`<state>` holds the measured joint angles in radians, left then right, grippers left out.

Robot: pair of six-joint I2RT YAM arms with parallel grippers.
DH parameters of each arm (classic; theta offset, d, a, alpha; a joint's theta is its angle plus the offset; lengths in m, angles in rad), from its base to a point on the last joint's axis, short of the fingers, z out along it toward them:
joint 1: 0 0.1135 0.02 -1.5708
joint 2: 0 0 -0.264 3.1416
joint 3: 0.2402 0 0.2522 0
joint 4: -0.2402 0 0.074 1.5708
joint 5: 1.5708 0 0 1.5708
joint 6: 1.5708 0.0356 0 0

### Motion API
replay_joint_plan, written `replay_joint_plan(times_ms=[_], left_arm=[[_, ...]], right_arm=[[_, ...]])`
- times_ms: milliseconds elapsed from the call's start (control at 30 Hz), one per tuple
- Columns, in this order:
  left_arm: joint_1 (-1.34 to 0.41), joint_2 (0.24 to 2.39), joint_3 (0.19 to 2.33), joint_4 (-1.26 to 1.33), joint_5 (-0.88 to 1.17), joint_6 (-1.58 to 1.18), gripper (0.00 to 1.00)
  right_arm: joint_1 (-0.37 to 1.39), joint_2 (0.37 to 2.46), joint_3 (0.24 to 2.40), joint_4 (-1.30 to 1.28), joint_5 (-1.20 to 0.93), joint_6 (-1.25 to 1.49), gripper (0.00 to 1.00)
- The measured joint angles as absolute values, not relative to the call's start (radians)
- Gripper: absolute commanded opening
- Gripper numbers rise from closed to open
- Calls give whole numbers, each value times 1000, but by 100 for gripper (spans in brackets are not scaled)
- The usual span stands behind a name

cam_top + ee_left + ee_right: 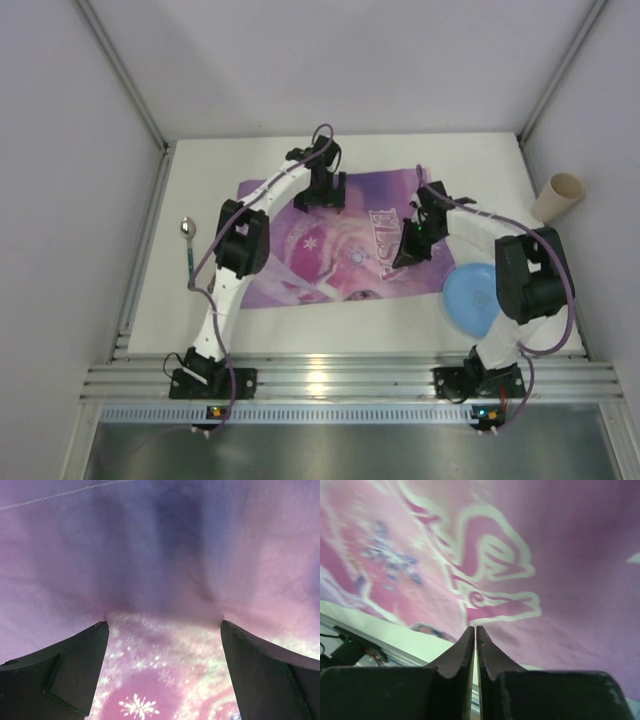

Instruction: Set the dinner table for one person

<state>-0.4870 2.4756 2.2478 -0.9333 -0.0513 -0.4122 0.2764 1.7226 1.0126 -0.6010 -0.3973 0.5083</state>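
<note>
I observed the bench (300, 335), a plain white matte top, running from the arm bases to the back wall and carrying every item. A purple printed placemat (340, 250) lay at its centre, somewhat askew.

The left claw (162, 630) stood over the far edge of the placemat. Its jaws were wide apart and gripped nothing, and the fabric between the two fingers (75, 670) was drawn into soft creases.

The right claw (475, 630) was at the right edge of the placemat, beside the lettering. Its jaws were closed to a thin slit, holding nothing above the mat. In the right wrist view, white bench showed below the fabric on the left.

A spoon (187, 250) lay on the bench left of the mat, well apart from it. A blue plate (470, 295) rested just beside the mat's near right corner, partly under the right arm. A beige cup (557, 197) sat tilted at the far right side.
</note>
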Motion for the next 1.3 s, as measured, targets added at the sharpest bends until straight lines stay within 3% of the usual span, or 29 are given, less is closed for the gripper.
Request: replay_joint_plan(times_ms=[33,67,167,200,333,500,733,1100,1300], left_arm=[[-486,2460,2229,-932,-54,-413,99],[-485,2432,2202,-931,-67,-413,99],[-483,2315,2104,-897,-106,-417,99],[-483,2244,2036,-862,-121,-421,98],[-453,1904,1691,-686,-47,-492,98],[-393,1796,1626,-631,27,-550,98],[-411,1717,1412,-602,93,-553,97],[-413,1613,1215,-523,192,-542,93],[-413,1613,1188,-501,261,-521,92]], right_arm=[[277,1722,1050,-625,-398,506,12],[277,1719,1103,-652,-397,501,36],[277,1699,1283,-728,-365,490,95],[277,1686,1366,-755,-333,480,98],[245,1667,1692,-856,-169,470,100],[13,1691,2013,-952,-25,535,98],[-417,1731,1922,-1037,15,664,95],[-454,1776,2030,-1149,253,847,91],[-461,1748,1865,-1114,316,1003,91]])
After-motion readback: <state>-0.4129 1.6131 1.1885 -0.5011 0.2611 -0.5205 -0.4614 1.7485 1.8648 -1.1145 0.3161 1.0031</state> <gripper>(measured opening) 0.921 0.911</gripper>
